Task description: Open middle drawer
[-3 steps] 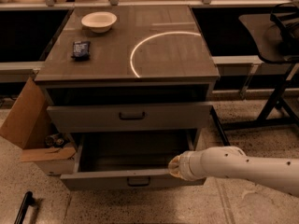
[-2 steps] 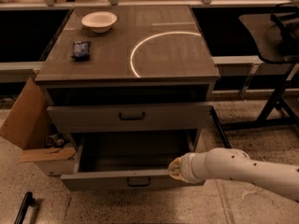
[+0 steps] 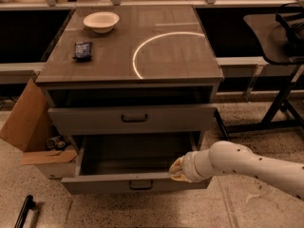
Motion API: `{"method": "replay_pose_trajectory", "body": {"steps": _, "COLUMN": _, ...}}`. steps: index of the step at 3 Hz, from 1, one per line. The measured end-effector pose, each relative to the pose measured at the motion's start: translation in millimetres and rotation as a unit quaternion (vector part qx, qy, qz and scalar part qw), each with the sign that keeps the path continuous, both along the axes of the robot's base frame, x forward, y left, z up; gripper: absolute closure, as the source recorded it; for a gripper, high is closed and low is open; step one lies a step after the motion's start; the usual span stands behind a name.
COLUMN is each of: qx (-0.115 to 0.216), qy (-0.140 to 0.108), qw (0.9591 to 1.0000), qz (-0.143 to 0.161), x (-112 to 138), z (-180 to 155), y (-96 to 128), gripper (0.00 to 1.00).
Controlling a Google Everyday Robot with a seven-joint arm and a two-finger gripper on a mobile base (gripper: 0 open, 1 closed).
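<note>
Speckled floor (image 3: 228,210), grey cabinet (image 3: 180,65). Middle drawer (image 3: 104,184): pulled well out, unchanged since a second ago. Gripper (image 3: 176,170): at its front-right rim, grip cannot be told. Task seemingly done.

We count two drawers, the middle drawer (image 3: 109,185) and one upper drawer (image 3: 85,120), plus one cardboard box (image 3: 27,122). The tabletop (image 3: 185,68) carries one bowl (image 3: 100,21) and one dark packet (image 3: 82,50). We see one claw (image 3: 176,170), at the middle drawer's front rim.
</note>
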State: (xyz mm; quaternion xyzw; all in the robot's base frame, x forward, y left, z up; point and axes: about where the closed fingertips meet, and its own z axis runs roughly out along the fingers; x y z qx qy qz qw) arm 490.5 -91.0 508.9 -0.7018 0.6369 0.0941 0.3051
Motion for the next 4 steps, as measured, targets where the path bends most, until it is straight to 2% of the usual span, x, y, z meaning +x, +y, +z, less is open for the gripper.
{"method": "replay_pose_trajectory", "body": {"steps": 1, "qx": -0.008, "qy": 0.03, "qw": 0.9994, "qz": 0.015, "x": 2, "z": -7, "y": 4, "gripper": 0.12}}
{"method": "replay_pose_trajectory", "body": {"steps": 2, "qx": -0.024, "qy": 0.069, "qw": 0.9972, "qz": 0.018, "x": 8, "z": -27, "y": 6, "gripper": 0.0}}
{"method": "replay_pose_trajectory", "body": {"steps": 4, "qx": -0.039, "qy": 0.14, "qw": 0.9892, "qz": 0.024, "x": 14, "z": -73, "y": 14, "gripper": 0.0}}
